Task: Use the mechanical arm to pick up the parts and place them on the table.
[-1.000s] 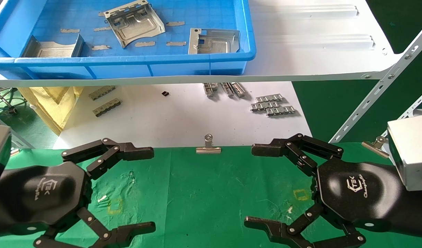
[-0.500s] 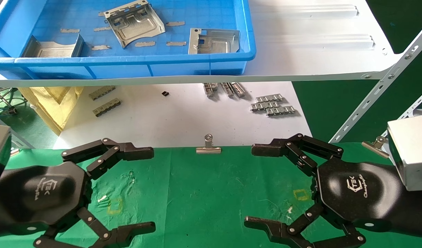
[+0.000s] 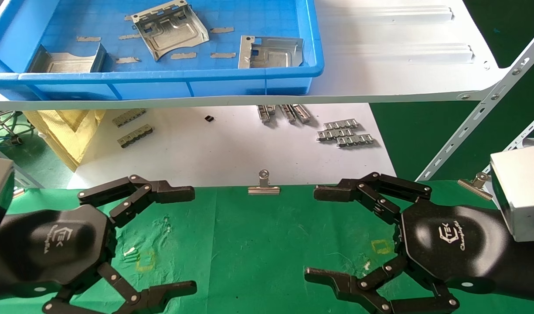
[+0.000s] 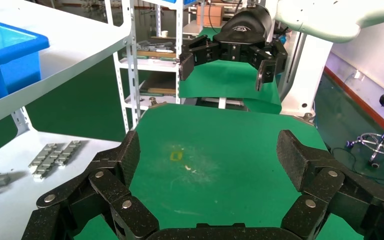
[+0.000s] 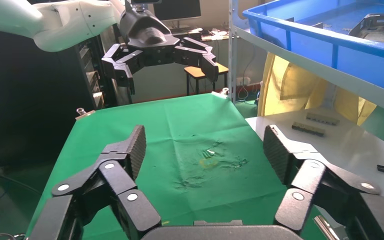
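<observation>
Parts are lying far from both hands, three of them in the blue tray (image 3: 249,80) up on the white shelf (image 3: 402,52). Right gripper (image 3: 310,235) is hovering over the green table (image 3: 249,244) with fingers spread wide, holding nothing. Left gripper (image 3: 192,239) is doing the same. The nearest part (image 3: 269,52) is looking thin, stiff, light and slippery, with sharp edges. Pinching a bent-up edge is probably the best way to hold it.
</observation>
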`<state>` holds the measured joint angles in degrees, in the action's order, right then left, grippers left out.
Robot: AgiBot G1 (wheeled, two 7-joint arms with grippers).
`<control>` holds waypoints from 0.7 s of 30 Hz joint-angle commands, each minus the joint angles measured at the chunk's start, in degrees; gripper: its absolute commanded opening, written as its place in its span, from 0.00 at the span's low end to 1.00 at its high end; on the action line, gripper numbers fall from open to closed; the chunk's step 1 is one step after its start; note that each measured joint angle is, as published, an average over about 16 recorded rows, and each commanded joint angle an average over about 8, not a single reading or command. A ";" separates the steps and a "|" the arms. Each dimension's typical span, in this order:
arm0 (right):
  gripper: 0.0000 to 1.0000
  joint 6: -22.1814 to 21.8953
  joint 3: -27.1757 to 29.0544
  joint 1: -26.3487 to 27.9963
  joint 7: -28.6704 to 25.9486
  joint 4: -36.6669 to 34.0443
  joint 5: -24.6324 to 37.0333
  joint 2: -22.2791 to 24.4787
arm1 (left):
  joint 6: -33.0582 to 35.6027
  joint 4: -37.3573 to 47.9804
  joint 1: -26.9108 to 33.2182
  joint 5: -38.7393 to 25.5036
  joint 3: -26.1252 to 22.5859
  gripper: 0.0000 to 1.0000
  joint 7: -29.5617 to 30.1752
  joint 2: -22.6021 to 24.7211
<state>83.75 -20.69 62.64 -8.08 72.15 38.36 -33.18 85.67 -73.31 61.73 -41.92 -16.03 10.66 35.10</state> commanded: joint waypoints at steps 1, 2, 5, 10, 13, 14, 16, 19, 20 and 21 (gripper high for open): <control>0.00 0.00 0.00 0.00 0.00 0.00 0.00 0.00 | 0.00 0.00 0.00 0.00 0.00 1.00 0.00 0.00; 0.00 0.00 0.00 0.00 0.00 0.00 0.00 0.00 | 0.00 0.00 0.00 0.00 0.00 1.00 0.00 0.00; 0.00 0.00 0.00 0.00 0.00 0.00 0.00 0.00 | 0.00 0.00 0.00 0.00 0.00 1.00 0.00 0.00; 0.00 0.00 0.00 0.00 0.00 0.00 0.00 0.00 | 0.00 0.00 0.00 0.00 0.00 1.00 0.00 0.00; 0.00 0.00 0.00 0.00 0.00 0.00 0.00 0.00 | 0.00 0.00 0.00 0.00 0.00 1.00 0.00 0.00; 0.00 0.00 0.00 0.00 0.00 0.00 0.00 0.00 | 0.00 0.00 0.00 0.00 0.00 1.00 0.00 0.00; 0.00 0.00 0.00 0.00 0.00 0.00 0.00 0.00 | 0.00 0.00 0.00 0.00 0.00 1.00 0.00 0.00; 0.00 0.00 0.00 0.00 0.00 0.00 0.00 0.00 | 0.00 0.00 0.00 0.00 0.00 1.00 0.00 0.00; 0.00 0.00 0.00 0.00 0.00 0.00 0.00 0.00 | 0.00 0.00 0.00 0.00 0.00 1.00 0.00 0.00; 0.00 0.00 0.00 0.00 0.00 0.00 0.00 0.00 | 0.00 0.00 0.00 0.00 0.00 1.00 0.00 0.00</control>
<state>83.75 -20.69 62.64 -8.08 72.15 38.36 -33.18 85.67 -73.31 61.73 -41.92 -16.03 10.66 35.10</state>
